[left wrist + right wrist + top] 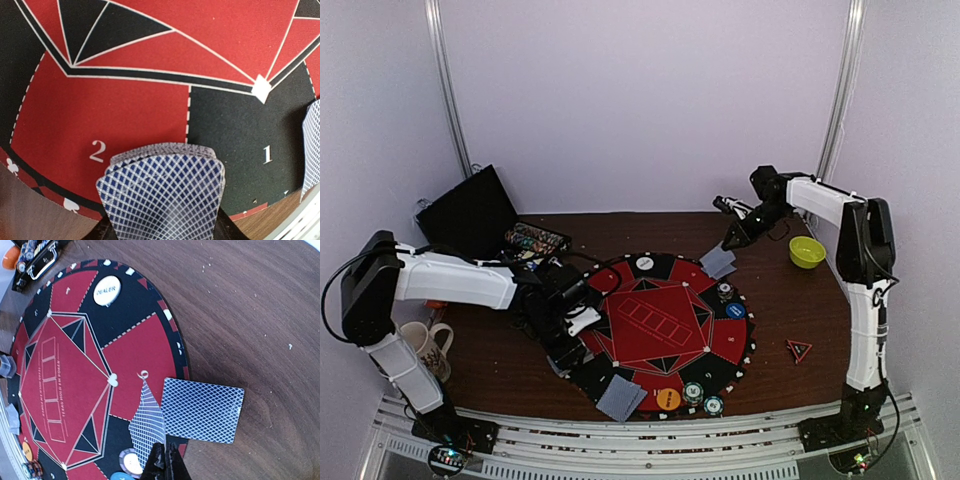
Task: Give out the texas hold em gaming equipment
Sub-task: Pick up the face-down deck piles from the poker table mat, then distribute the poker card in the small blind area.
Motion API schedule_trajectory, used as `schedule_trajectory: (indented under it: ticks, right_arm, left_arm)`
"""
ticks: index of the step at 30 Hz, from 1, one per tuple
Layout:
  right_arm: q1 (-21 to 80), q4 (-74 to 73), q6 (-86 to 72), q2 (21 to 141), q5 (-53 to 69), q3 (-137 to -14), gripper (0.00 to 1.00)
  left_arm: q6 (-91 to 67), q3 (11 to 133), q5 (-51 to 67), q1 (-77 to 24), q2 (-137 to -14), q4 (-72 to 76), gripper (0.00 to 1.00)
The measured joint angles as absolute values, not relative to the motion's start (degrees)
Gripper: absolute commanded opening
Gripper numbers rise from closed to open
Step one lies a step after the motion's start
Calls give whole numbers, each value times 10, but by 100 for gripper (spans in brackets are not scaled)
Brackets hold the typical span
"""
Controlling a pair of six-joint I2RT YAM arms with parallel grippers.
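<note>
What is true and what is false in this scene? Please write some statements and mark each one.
1. The right hand pinches a card. True.
2. The left hand is empty. False: it holds a deck.
3. The dealer button lies on the mat. True.
4. The bowl stands on the mat. False: it stands on the table, right of the mat.
5. A flat card lies partly off the mat. True.

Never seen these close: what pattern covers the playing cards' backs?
Blue-and-white diamond lattice on the small playing-card stack; clearest in left wrist view.
</note>
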State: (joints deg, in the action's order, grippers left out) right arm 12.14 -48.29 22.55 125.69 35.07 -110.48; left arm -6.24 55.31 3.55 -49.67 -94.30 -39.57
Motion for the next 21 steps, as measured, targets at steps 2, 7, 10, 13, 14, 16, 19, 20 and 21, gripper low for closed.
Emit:
schedule_trajectory:
  ticks: [2, 7, 10, 13, 14, 16, 19, 20, 21]
  right_arm:
    - [117, -505, 241, 1280, 352, -1136, 0]
    - [102, -558, 283, 1319, 354, -1201, 0]
    - [98, -578, 302, 1325, 355, -1207, 0]
    - [96, -593, 314, 1338, 362, -1214, 0]
    - [96, -595, 316, 1344, 364, -1218, 0]
    - [96, -601, 319, 1358, 367, -1230, 0]
    - [96, -606, 327, 1382, 368, -1259, 0]
    - [96, -607, 329, 1388, 368, -1266, 0]
    - [96, -608, 331, 1392, 368, -1270, 0]
  left_arm:
    - [-58, 554, 31, -497, -941, -399, 43]
    - [-51, 562, 17, -497, -929, -407, 42]
    - [-48, 568, 12, -497, -922, -408, 41]
    - [-43, 570, 8, -497, -918, -408, 41]
    - [-42, 570, 7, -497, -918, -408, 41]
    - [-40, 570, 4, -497, -918, -408, 41]
    - [-39, 570, 3, -497, -918, -408, 41]
    - [-39, 570, 2, -497, -918, -408, 41]
    - [-39, 570, 2, -497, -918, -408, 41]
